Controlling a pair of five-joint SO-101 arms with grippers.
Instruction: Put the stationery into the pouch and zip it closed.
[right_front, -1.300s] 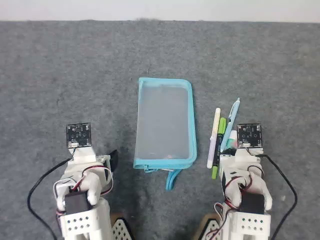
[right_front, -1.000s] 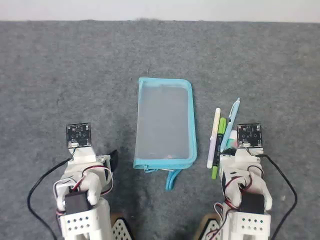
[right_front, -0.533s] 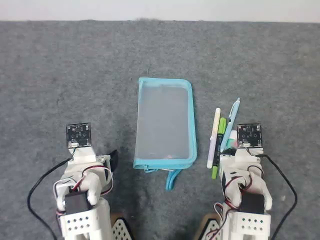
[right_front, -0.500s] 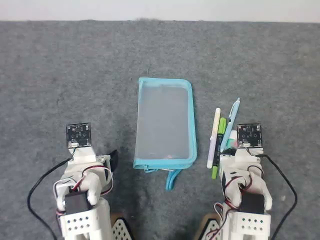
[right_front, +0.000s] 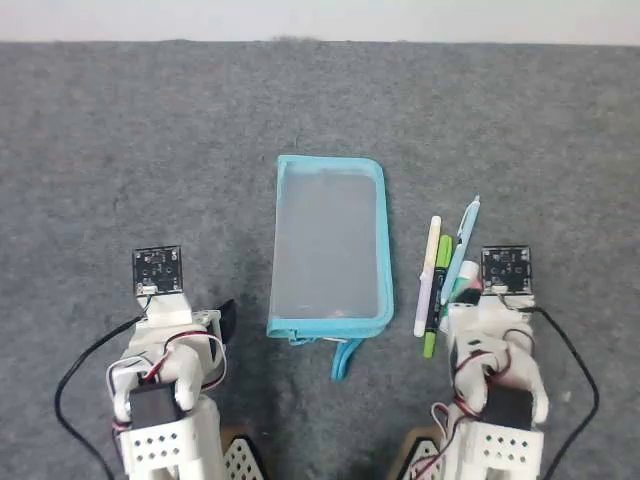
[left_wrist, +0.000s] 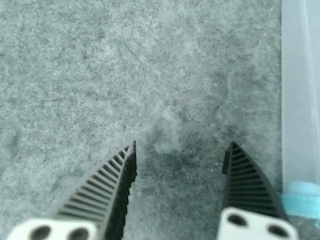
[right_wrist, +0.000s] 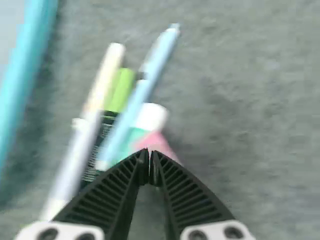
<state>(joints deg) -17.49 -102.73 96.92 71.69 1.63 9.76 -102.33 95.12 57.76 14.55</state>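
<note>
Probably light, stiff and prone to rolling, the pens (right_front: 427, 275) suit a mid-barrel pinch; the right gripper (right_wrist: 149, 158) sits pressed together, the left gripper (left_wrist: 183, 146) spread.

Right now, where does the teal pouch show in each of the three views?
High view: the pouch lies mid-table between the arms, with the pens alongside.
Left wrist view: its clear face sits at the frame edge, beside the left gripper.
Right wrist view: its teal border runs next to the pens.
Shared landmark: the grey mat.
</note>
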